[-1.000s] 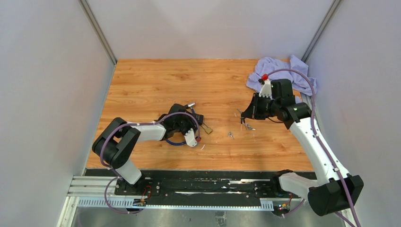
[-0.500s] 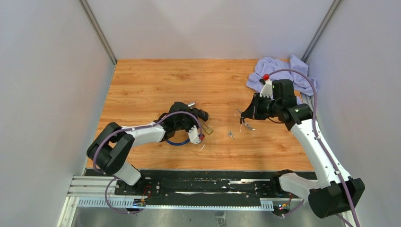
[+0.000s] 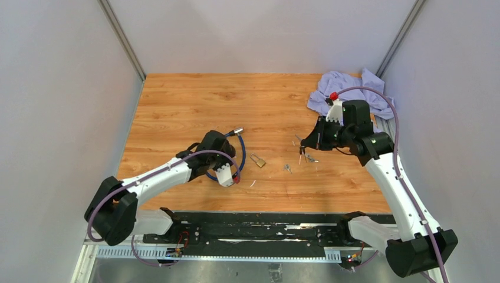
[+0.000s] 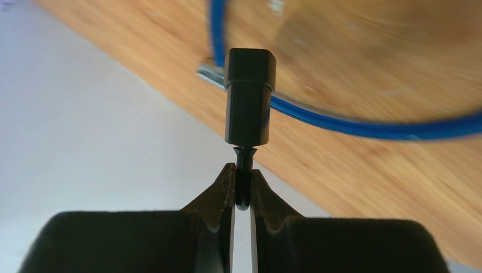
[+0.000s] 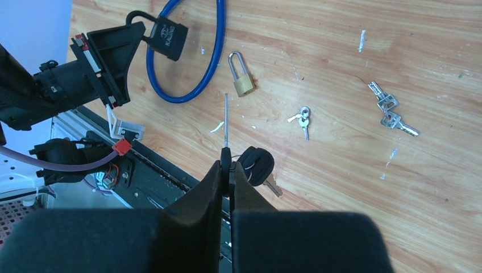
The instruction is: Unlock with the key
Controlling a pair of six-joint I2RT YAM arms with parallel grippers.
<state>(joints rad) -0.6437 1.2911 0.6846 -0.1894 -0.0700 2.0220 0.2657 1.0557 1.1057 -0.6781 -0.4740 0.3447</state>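
A blue cable lock (image 5: 210,62) lies on the table, and a black padlock (image 4: 250,96) hangs above it. My left gripper (image 4: 242,190) is shut on the thin black shackle of that padlock. From above, the left gripper (image 3: 226,141) sits at centre-left with the cable loop (image 3: 242,154) curving beside it. My right gripper (image 5: 228,165) is shut on the black head of a key, and its thin blade (image 5: 226,122) points toward the lock. A second black-headed key (image 5: 257,165) dangles beside it. The right gripper (image 3: 302,146) hovers right of centre, well apart from the lock.
A small brass padlock (image 3: 257,160) lies on the wood between the arms. A small key pair (image 5: 304,118) and a silver key bunch (image 5: 389,111) lie to its right. A crumpled lilac cloth (image 3: 348,88) is at the back right corner. The black rail (image 3: 247,233) runs along the near edge.
My left gripper closed on the black padlock's shackle and drew it back left and up, away from the brass padlock. The right arm has barely moved.
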